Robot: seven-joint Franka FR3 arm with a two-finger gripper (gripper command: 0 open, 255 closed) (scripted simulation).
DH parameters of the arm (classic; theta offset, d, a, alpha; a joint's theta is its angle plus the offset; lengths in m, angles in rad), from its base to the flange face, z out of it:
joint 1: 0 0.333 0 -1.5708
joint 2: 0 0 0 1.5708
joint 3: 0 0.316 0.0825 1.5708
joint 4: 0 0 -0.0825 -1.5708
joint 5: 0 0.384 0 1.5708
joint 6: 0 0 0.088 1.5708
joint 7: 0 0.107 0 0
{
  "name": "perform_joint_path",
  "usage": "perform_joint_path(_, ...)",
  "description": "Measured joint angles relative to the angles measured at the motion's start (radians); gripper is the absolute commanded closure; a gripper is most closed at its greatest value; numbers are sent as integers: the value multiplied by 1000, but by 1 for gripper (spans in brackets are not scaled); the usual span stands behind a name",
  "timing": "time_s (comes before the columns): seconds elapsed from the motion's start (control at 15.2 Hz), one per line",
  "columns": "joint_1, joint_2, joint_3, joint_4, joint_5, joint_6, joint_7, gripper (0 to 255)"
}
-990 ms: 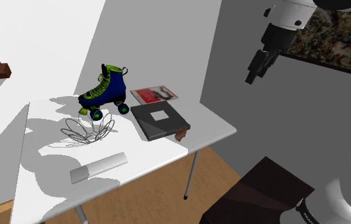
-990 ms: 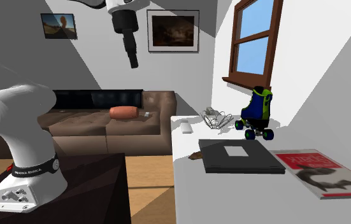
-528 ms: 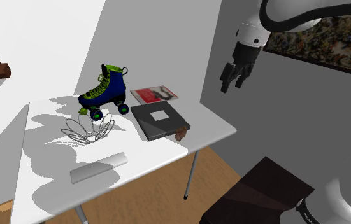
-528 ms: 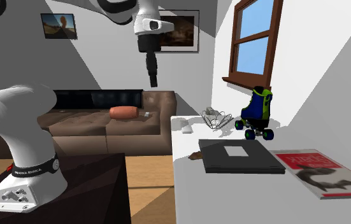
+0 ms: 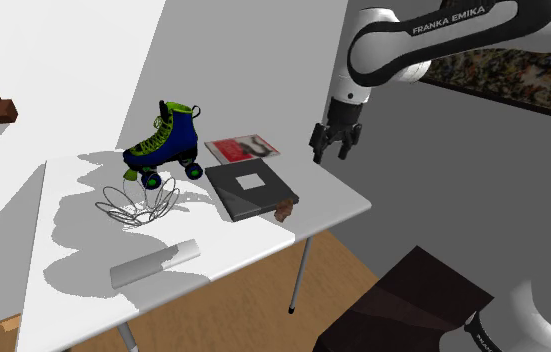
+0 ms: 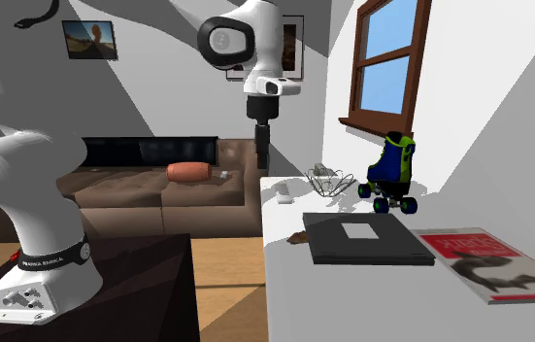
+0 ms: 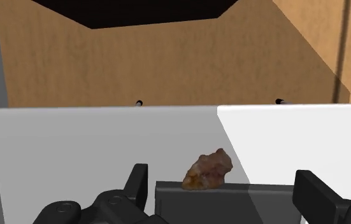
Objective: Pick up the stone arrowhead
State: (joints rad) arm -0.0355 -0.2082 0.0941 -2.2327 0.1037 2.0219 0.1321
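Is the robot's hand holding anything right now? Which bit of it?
Nothing is held. The gripper hangs open in the air, and the brown arrowhead lies untouched on the white table beside the dark book.

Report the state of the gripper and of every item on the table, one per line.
gripper: open, empty, in the air above the table.
brown arrowhead: lying on the table by the dark book's edge, not held.
dark book: closed, lying flat.
magazine: closed, lying flat.
roller skate: upright on its wheels.
wire basket: upright.
grey bar: lying flat.
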Motion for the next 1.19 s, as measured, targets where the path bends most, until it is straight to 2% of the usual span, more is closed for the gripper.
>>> perform_joint_path(0.59, -6, 349, -4, 157, 69, 111, 86, 0)
perform_joint_path(0.99, -9, 588, -6, 329, 119, 127, 140, 0)
perform_joint_path(1.19, -17, 665, -8, 374, 138, 139, 145, 0)
